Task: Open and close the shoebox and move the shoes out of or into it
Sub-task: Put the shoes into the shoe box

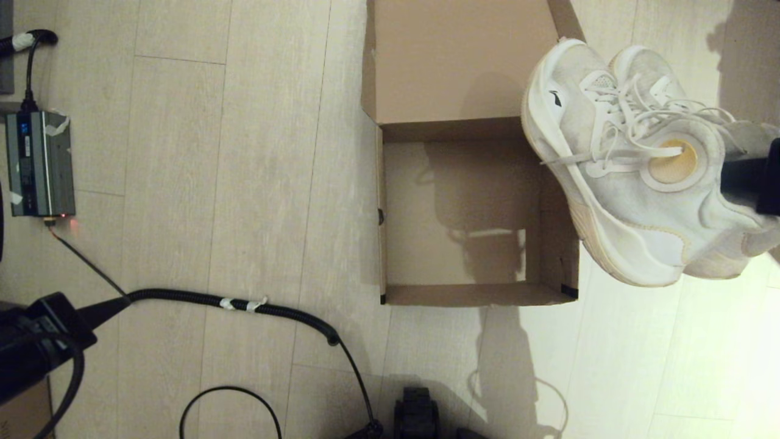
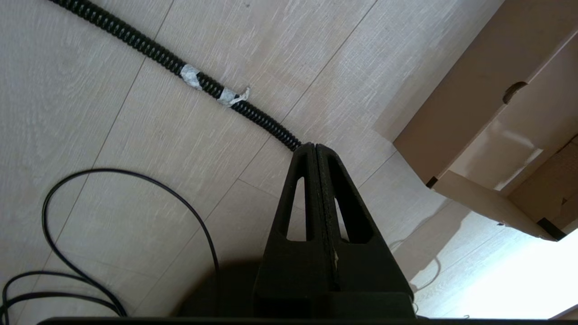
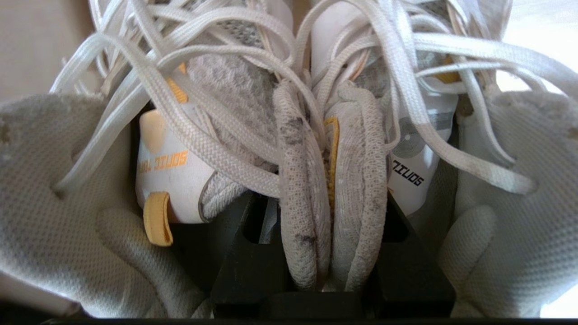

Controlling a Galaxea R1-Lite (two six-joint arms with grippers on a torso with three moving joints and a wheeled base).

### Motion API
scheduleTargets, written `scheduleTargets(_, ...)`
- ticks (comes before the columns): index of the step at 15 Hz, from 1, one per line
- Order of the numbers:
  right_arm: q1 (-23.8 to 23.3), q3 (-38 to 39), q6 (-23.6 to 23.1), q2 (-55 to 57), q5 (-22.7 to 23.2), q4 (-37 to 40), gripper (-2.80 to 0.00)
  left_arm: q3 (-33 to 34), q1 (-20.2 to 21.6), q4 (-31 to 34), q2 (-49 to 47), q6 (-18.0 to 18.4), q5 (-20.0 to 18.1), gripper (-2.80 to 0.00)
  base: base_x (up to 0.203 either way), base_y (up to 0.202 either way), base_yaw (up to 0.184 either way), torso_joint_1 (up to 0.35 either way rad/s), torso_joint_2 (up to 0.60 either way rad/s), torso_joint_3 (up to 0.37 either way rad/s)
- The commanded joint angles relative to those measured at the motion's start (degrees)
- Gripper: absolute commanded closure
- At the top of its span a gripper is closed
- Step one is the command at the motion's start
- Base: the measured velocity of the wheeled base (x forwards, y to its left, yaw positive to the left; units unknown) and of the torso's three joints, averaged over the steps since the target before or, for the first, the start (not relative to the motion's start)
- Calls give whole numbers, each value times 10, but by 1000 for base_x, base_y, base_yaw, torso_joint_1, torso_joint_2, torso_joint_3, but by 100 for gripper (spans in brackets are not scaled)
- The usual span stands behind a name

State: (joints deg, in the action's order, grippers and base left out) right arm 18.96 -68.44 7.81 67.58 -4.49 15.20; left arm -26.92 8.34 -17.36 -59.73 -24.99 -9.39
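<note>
Two shoes (image 1: 634,183) in right gripper (image 3: 332,253).

Shoebox (image 1: 463,213) open, empty; shoes (image 1: 634,164) held beside

Head view looking down, left wrist low over floor sharing shoebox (image 1: 463,213) corner, right wrist perhaps nearest.

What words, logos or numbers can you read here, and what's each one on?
"SONIC", black, mirrored: tongue of one of the shoes.
Orange print starting "SONIC", mirrored, rest unclear: the other tongue.
Dark brand mark, no letters: shoe side.
Blue display on the grey device: too small to read.
Shoebox: no print visible.
</note>
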Motion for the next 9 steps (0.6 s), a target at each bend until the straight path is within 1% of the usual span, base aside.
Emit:
scheduleTargets(1, 32, 8, 10, 9, 1, 2, 0, 1, 0, 0, -7, -1, 0, 0, 0, 0, 0, 0, 0, 0)
scheduleTargets(3, 65, 33, 27, 26, 2, 0, 0, -4, 0, -1, -14, 0, 0, 0, 0, 0, 0, 0, 0, 0)
scheduleTargets(5, 84, 69, 30, 36, 2, -17, 0, -7, -1, 0, -16, 3, 1, 0, 0, 0, 0, 0, 0, 0)
scheduleTargets(6, 88, 93, 28, 41, 2, -38, 0, -7, -1, -1, -23, 3, 1, 0, 0, 0, 0, 0, 0, 0)
scheduleTargets(9, 91, 153, 28, 83, 2, -147, 0, -11, -2, -2, -27, 3, 2, 0, 0, 0, 0, 0, 0, 0)
